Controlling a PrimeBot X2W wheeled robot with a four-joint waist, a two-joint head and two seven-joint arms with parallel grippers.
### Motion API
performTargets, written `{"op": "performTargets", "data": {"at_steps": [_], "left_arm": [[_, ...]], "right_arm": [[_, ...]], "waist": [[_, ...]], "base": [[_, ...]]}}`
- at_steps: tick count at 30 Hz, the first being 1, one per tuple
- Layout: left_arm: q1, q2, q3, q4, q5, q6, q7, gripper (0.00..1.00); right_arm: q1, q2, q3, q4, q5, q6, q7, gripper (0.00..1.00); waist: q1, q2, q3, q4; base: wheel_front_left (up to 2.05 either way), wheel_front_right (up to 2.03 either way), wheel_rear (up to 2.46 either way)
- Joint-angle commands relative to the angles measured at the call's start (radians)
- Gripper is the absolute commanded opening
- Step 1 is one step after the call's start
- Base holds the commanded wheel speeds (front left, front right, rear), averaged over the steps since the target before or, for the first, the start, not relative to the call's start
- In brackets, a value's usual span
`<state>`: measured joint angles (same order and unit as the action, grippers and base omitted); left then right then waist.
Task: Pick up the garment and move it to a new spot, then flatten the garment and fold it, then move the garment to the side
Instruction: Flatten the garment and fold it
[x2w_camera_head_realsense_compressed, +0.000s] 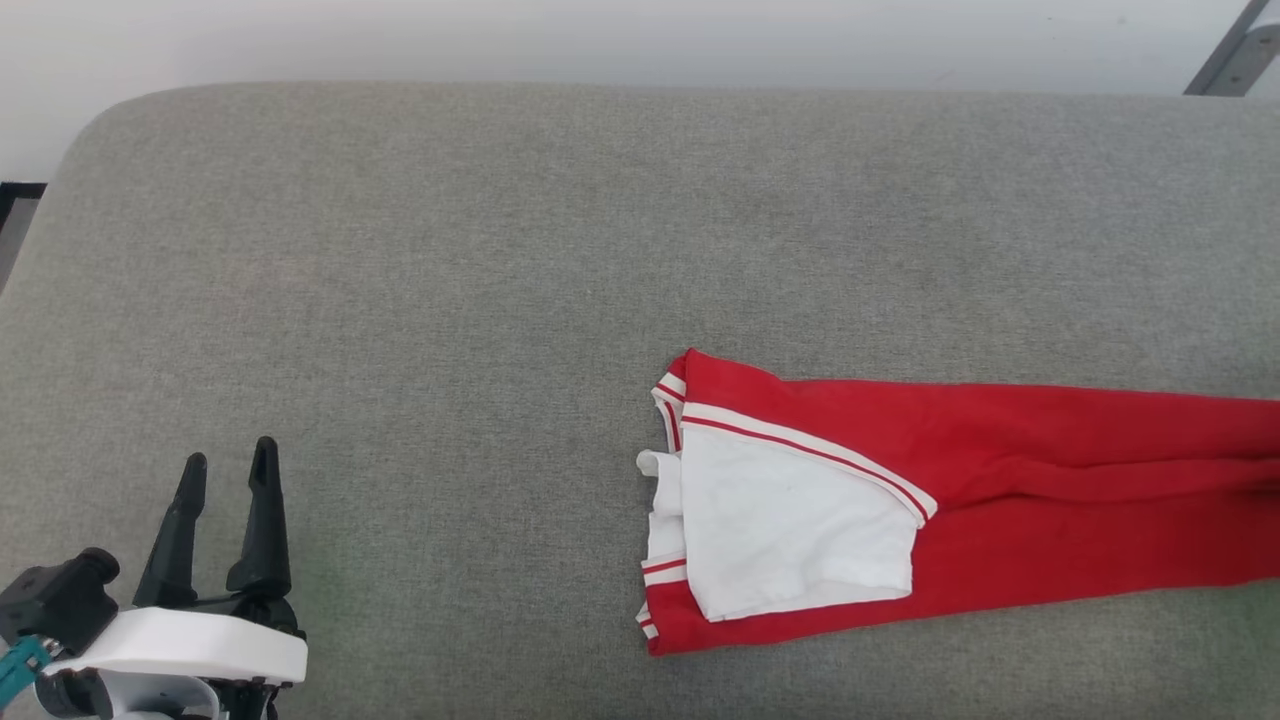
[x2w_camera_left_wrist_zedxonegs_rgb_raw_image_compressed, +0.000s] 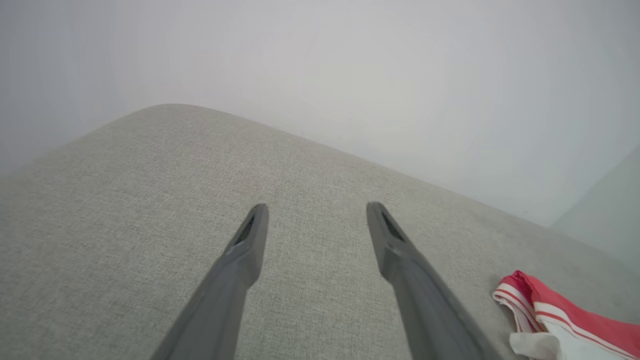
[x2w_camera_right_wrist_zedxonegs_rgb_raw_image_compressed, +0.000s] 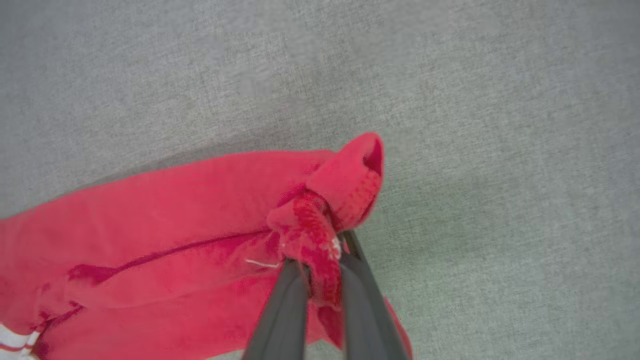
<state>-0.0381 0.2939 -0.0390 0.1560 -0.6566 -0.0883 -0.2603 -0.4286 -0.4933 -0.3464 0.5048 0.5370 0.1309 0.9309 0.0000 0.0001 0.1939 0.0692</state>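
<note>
- The garment (x2w_camera_head_realsense_compressed: 1000, 480) lies on the grey cloth-covered surface (x2w_camera_head_realsense_compressed: 400, 250), on its right half and toward its near edge. It is folded lengthwise into a long red band that runs off toward the surface's right end.
- The collar end of the garment points toward the middle of the surface. A white sleeve (x2w_camera_head_realsense_compressed: 800, 520) edged with red-and-white trim lies flat on top of the red cloth there.
- Right tool (x2w_camera_right_wrist_zedxonegs_rgb_raw_image_compressed: 320, 260): fingers close together, clamped on a bunched red hem at the garment's right-hand end. The pinched cloth rolls up into a small loop beyond the fingertips, with bare surface around it.
- Left tool (x2w_camera_head_realsense_compressed: 230, 453): fingers spread wide apart with nothing between them. It is above the near-left corner of the surface, fingers aimed toward the far edge.
- A pale wall (x2w_camera_head_realsense_compressed: 600, 40) stands behind the far edge of the surface.
</note>
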Motion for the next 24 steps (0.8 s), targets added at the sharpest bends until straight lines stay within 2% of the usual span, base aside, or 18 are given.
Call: {"op": "performTargets", "data": {"at_steps": [1,6,8,9,15,18,24], "left_arm": [[0.005,-0.005,0.012,0.002,0.014,-0.008,-0.007,1.00],[0.017,-0.029,0.036,0.012,0.027,-0.022,-0.007,1.00],[0.024,-0.033,0.046,0.010,0.035,-0.026,-0.007,1.00],[0.027,-0.041,0.051,0.007,0.041,-0.028,-0.007,1.00],[0.019,-0.055,0.042,0.008,0.056,-0.034,-0.007,1.00],[0.009,-0.060,0.032,0.013,0.057,-0.037,-0.007,1.00],[-0.014,-0.072,-0.006,0.036,0.057,-0.041,-0.007,1.00]], "right_arm": [[-0.011,0.009,0.012,-0.006,0.007,0.000,0.006,0.00],[0.023,0.048,0.070,-0.120,0.066,0.000,0.036,0.00],[0.052,0.072,0.107,-0.194,0.102,0.000,0.067,0.00],[0.077,0.089,0.142,-0.281,0.126,0.000,0.091,0.00],[0.137,0.170,0.252,-0.473,0.174,0.000,0.142,0.00],[0.149,0.199,0.324,-0.514,0.175,0.000,0.157,0.00],[0.123,0.237,0.441,-0.486,0.174,0.000,0.134,0.00]], "waist": [[0.0000,-0.0001,-0.002,-0.004],[0.0000,-0.0001,-0.013,-0.012],[0.0000,-0.0001,-0.018,-0.012],[0.0000,-0.0001,-0.021,-0.011],[0.0000,-0.0001,-0.028,0.016],[0.0000,-0.0001,-0.031,0.040],[0.0000,-0.0001,-0.036,0.104]], "base": [[0.00,0.00,0.00],[0.00,0.00,0.00],[0.00,0.00,0.00],[0.00,0.00,0.00],[0.00,0.00,0.00],[0.00,0.00,0.00],[0.00,0.00,0.00]]}}
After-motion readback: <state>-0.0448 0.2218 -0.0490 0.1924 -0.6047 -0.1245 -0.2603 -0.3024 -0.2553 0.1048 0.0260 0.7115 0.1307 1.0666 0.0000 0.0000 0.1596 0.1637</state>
